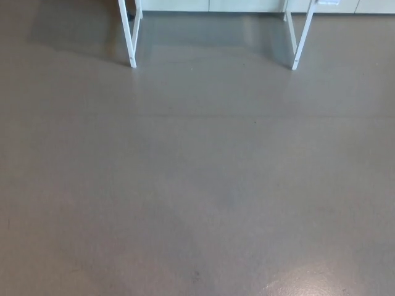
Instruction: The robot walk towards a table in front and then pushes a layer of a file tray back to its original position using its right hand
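The floor (197, 185) is a smooth, uniform grey surface that fills nearly the whole head view. Two white table legs stand on it at the far end: the left leg (128, 34) and the right leg (302, 37), each slanting slightly. Beyond the legs, a pale wall base (247, 5) runs along the top edge. A soft shadow lies left of the left leg. A bright reflection marks the floor nearest the camera, lower right.

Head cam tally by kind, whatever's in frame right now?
White table legs: 2, left one, right one
Grey floor: 1
Pale cabinet fronts along the top edge: number unclear
Robot hands: 0
File tray: 0
Total counted: 3
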{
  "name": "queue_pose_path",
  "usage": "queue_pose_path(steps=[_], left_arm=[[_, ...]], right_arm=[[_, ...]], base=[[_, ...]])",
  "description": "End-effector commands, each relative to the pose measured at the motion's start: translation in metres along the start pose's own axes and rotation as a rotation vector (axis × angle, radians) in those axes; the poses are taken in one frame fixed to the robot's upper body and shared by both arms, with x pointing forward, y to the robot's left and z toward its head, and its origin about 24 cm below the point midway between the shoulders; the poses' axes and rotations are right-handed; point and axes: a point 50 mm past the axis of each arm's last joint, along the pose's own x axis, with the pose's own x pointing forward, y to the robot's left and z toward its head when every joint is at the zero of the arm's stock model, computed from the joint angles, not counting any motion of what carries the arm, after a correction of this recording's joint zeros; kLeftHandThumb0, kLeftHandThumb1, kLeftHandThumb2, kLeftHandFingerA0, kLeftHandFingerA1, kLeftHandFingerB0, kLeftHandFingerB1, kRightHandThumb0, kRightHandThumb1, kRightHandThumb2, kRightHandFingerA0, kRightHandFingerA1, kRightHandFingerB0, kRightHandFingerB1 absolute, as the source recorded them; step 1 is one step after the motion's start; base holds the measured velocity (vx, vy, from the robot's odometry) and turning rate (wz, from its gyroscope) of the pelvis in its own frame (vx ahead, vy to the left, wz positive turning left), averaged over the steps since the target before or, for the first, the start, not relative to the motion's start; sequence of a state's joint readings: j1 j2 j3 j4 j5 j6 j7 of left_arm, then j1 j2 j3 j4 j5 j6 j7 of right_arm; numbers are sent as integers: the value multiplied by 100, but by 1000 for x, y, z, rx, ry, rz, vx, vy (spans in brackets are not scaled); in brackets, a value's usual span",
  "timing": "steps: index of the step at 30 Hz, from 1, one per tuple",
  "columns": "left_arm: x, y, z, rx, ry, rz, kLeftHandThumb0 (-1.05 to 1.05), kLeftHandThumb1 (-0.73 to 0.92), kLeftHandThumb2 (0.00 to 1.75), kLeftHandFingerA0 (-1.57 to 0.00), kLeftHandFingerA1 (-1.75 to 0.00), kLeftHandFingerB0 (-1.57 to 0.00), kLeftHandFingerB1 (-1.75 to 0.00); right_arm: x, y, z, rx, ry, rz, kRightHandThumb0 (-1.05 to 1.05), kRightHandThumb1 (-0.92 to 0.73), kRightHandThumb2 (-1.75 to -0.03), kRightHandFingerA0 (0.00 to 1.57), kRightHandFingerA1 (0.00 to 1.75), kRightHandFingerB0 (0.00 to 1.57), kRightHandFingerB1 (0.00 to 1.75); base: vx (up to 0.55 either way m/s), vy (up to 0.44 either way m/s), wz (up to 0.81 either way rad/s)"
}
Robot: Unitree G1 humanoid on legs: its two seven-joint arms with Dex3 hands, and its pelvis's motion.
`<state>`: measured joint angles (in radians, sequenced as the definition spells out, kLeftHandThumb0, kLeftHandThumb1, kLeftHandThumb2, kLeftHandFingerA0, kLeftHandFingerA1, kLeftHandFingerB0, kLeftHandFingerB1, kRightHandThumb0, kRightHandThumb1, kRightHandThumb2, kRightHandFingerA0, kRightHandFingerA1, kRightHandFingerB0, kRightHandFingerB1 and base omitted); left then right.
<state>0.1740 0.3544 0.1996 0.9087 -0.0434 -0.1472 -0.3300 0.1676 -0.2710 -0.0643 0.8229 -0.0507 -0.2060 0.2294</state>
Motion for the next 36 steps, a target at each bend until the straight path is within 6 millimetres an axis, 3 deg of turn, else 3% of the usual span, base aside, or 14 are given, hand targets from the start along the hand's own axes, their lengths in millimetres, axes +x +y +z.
queue_pose_path(steps=[1, 9, 10, 12, 13, 14, 16, 17, 20, 25, 26, 30, 32, 36], left_arm=[[-2, 5, 1, -18, -32, -20, -24, 49, 55, -70, -46, -50, -40], [-3, 2, -2, 19, -27, -33, -27, 49, 55, -68, -44, -51, -40], [-4, 3, -3, 27, -31, -37, -35, 42, 64, -62, -51, -47, -46], [-4, 5, -2, 23, -32, -30, -34, 43, 64, -62, -50, -48, -46], [-4, 5, -2, 18, -34, -33, -25, 50, 55, -66, -44, -50, -40], [-4, 5, 0, 17, -38, -32, -34, 43, 64, -61, -50, -47, -45], [-3, 5, 2, 13, -44, -29, -33, 43, 64, -60, -50, -47, -45], [-3, 5, 2, 13, -44, -28, -25, 49, 55, -67, -45, -51, -40], [-6, 6, -6, 8, -19, -37, -24, 50, 55, -67, -45, -50, -40], [-4, 2, 1, 17, -40, -20, -24, 45, 54, -76, -46, -49, -40], [-3, 1, 3, 14, -48, -22, -32, 40, 61, -72, -52, -45, -45], [-3, 1, 5, -1, -54, -29, -32, 39, 61, -76, -53, -44, -45], [-3, 4, 11, 18, -52, -37, -24, 51, 55, -69, -44, -49, -39], [-3, 2, 7, 33, -32, -39, -24, 51, 55, -70, -44, -50, -39]], right_arm=[[-1, -6, 1, -13, -32, 7, -40, -44, -72, 65, 57, 47, 50], [-8, -6, -7, 21, -25, 10, -37, -46, -70, 60, 54, 47, 49], [-7, -5, -7, 23, -26, 10, -39, -44, -71, 62, 57, 48, 51], [-5, -4, -5, 24, -32, 15, -38, -45, -71, 61, 56, 48, 51], [-5, -3, -5, 25, -33, 17, -30, -55, -56, 66, 47, 51, 42], [-3, -4, -1, 25, -38, 17, -38, -44, -71, 62, 57, 47, 51], [0, -5, 3, 17, -43, 17, -39, -44, -71, 61, 57, 47, 51], [0, -5, 3, 3, -40, 18, -40, -45, -72, 62, 56, 47, 50], [-6, -2, -8, 21, -18, 29, -39, -45, -71, 62, 56, 46, 50], [-4, -5, -2, 23, -43, 20, -40, -45, -72, 62, 57, 48, 51], [-3, -6, 1, 24, -48, 18, -40, -44, -72, 61, 57, 48, 51], [-1, -7, 2, 28, -47, 14, -39, -43, -71, 62, 57, 48, 51], [0, -7, 4, 10, -43, 4, -40, -44, -72, 63, 56, 49, 51], [-3, -8, 2, 4, -45, 8, -39, -45, -71, 63, 56, 49, 51]], base=[[0, 0, 0], [0, 0, 0], [0, 0, 0], [180, -27, -3], [85, -51, 20], [0, 0, 0], [-35, 36, 40], [-44, 46, -13], [24, 90, -3], [117, 253, -10], [239, 409, -34], [170, 229, 0], [153, 78, 4], [150, -23, 6]])
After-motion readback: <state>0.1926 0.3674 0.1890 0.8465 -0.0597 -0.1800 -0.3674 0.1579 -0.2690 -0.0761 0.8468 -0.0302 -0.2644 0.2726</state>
